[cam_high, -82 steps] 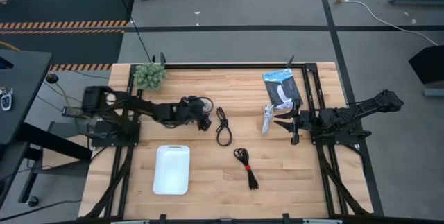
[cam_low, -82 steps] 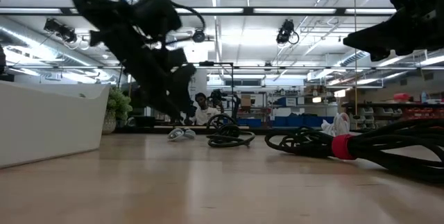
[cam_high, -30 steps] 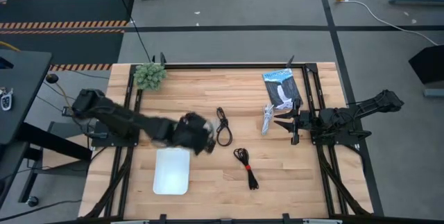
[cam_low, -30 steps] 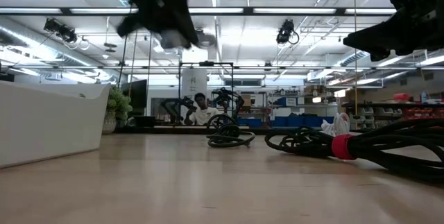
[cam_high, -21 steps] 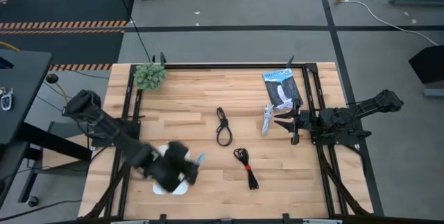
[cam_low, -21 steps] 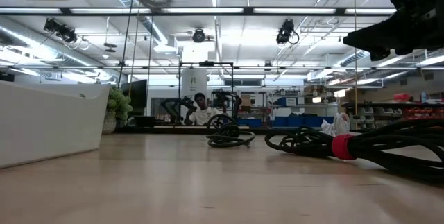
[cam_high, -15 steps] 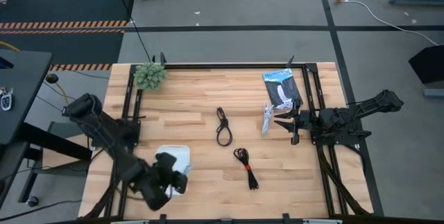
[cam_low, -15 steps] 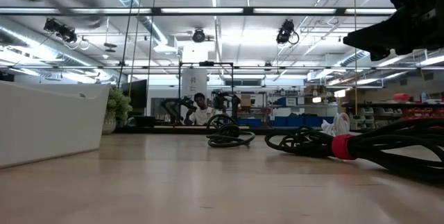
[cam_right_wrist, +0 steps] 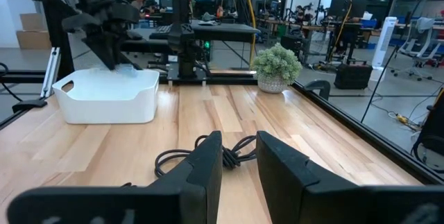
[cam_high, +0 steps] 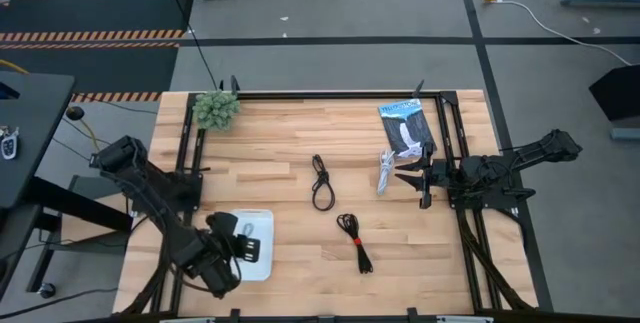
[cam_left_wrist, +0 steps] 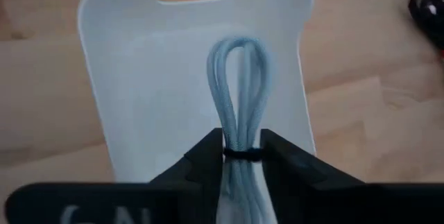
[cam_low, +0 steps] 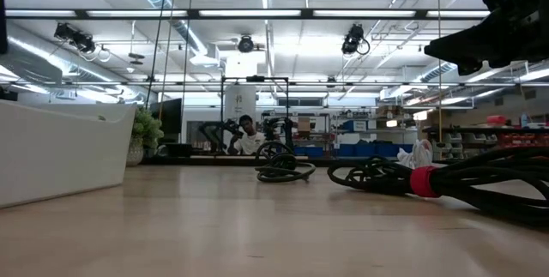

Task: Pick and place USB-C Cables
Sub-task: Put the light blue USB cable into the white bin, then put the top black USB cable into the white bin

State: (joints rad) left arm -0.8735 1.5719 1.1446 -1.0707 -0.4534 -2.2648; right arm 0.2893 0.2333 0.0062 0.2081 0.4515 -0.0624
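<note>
My left gripper (cam_high: 246, 248) hangs over the white bin (cam_high: 256, 223) at the table's near left, shut on a pale grey cable bundle (cam_left_wrist: 239, 92). Two black cable bundles (cam_high: 321, 181) (cam_high: 353, 241) lie on the wood mid-table. A white bundle (cam_high: 385, 171) lies on the wood just in front of my right gripper (cam_high: 412, 181). That gripper waits at the right, open, touching nothing; its own view shows a black bundle (cam_right_wrist: 208, 156) ahead of its fingers. My left gripper pinches the pale grey bundle between its two fingers at the black tie (cam_left_wrist: 241, 155) around its strands. The fingers come from above, pointing down into the bin. The looped end (cam_left_wrist: 238, 47) reaches out past the fingertips over the bin's floor; whether it touches the floor does not show.
A flat black-and-blue packet (cam_high: 405, 128) lies at the far right beside the white bundle. A fuzzy green plant (cam_high: 216, 109) stands at the far left corner. Black frame rails (cam_high: 300, 94) border the table. Bare wood lies between the bin and the black bundles.
My left gripper has swung from mid-table toward the near left, carrying the pale grey bundle, and now hangs over the white bin. It was already over the bin a moment ago and has shifted only slightly since.
</note>
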